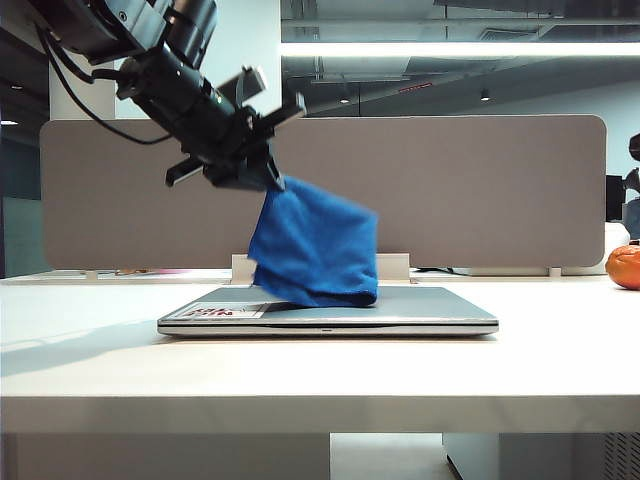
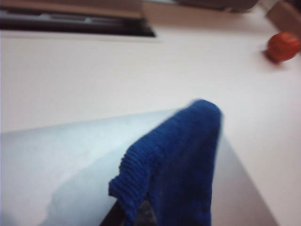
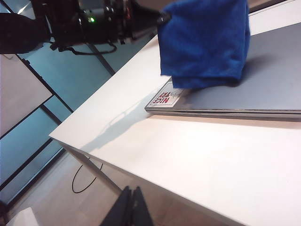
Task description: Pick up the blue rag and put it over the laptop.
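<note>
Blue cloth hangs from the left gripper (image 1: 268,170), which sits above the left part of the laptop (image 1: 440,308) with its jaws clamped on the upper corner of the blue rag (image 1: 318,250). The rag drapes downward from that pinch point, and its lower edge rests on the closed silver-grey lid, just beside the white-and-red sticker (image 1: 215,312) at the near left corner. The laptop lies flat and shut on the white table (image 1: 300,380), long side facing the room.

An orange fruit (image 1: 624,266) sits on the table well apart from the laptop, at the far right. A grey partition panel (image 1: 480,190) stands behind the table.

The right gripper (image 3: 130,207) is out past the near table edge, away from the laptop; its two dark fingers appear pressed together with nothing between them.
</note>
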